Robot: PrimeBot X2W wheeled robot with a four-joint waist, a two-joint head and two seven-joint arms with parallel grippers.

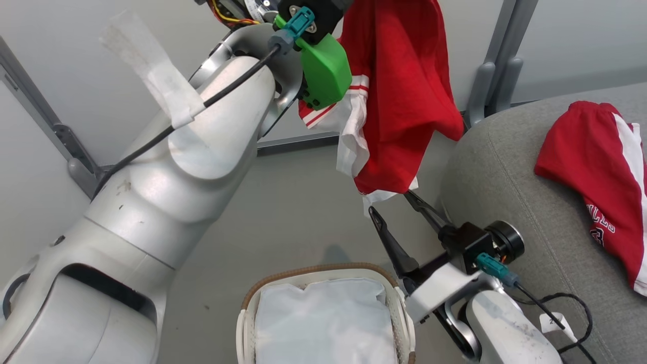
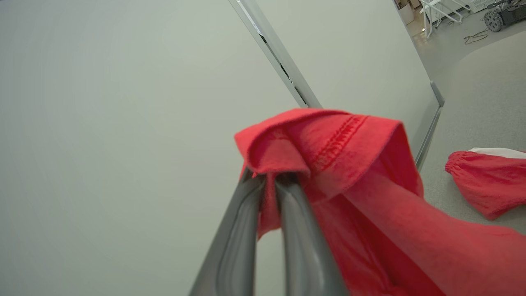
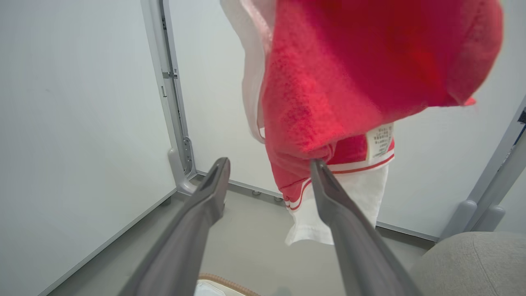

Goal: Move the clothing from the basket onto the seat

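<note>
The left gripper (image 2: 269, 179) is clenched on a fold of a red garment (image 1: 404, 101) with white trim, which hangs high above the floor. Below it stands the white basket (image 1: 313, 269), showing its white liner (image 1: 323, 323). The right gripper (image 1: 389, 202), jaws spread, reaches up to the garment's lower hem. Further right, red shorts (image 1: 596, 167) lie on the grey sofa (image 1: 505, 177).

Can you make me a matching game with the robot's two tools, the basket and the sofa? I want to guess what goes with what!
Things:
1. left tool
2. right tool
3. basket
4. sofa

States:
A. open, fingers spread
B. white liner inside
C. shut on hanging red clothing
D. red garment lying on it

Pairs: 1-C, 2-A, 3-B, 4-D
</note>
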